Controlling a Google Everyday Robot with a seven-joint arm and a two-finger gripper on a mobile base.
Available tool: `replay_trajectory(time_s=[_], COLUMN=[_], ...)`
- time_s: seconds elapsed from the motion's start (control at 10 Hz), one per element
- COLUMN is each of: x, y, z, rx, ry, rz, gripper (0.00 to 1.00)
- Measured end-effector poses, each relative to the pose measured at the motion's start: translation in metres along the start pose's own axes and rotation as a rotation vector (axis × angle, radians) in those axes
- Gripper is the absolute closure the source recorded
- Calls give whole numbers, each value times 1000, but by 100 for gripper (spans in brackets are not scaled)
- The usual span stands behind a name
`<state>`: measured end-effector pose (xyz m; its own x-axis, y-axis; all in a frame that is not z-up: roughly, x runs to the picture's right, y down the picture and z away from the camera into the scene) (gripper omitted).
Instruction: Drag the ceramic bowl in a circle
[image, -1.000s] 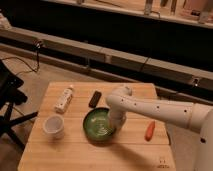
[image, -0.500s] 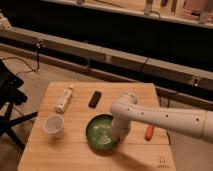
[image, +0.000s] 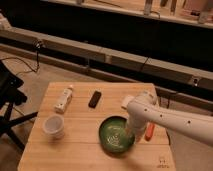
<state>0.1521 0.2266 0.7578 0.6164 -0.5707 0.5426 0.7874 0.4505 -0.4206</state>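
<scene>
The ceramic bowl is a glossy green, shallow, round bowl with pale swirl marks inside. It sits on the wooden table near the front edge, right of centre. My white arm reaches in from the right, and the gripper points down at the bowl's right rim, touching it. The wrist hides where the gripper meets the rim.
A small white cup stands to the left of the bowl. A white bottle and a black bar-shaped object lie at the back. An orange stick-like object lies just right of the arm. A black chair stands at the left.
The bowl has slid to the right and toward the table's front edge, with the gripper moving along at its right rim. The other objects have not moved.
</scene>
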Motion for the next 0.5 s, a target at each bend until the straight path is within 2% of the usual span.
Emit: replay_trajectory(time_s=[0.2,0.3,0.5], x=[12,13,10], y=[-22,-28,-40], z=[-7,-11,-18], rx=[6,4,2], ry=[27,46,71], rz=[-29,-46,-85], gripper=[94,100,99])
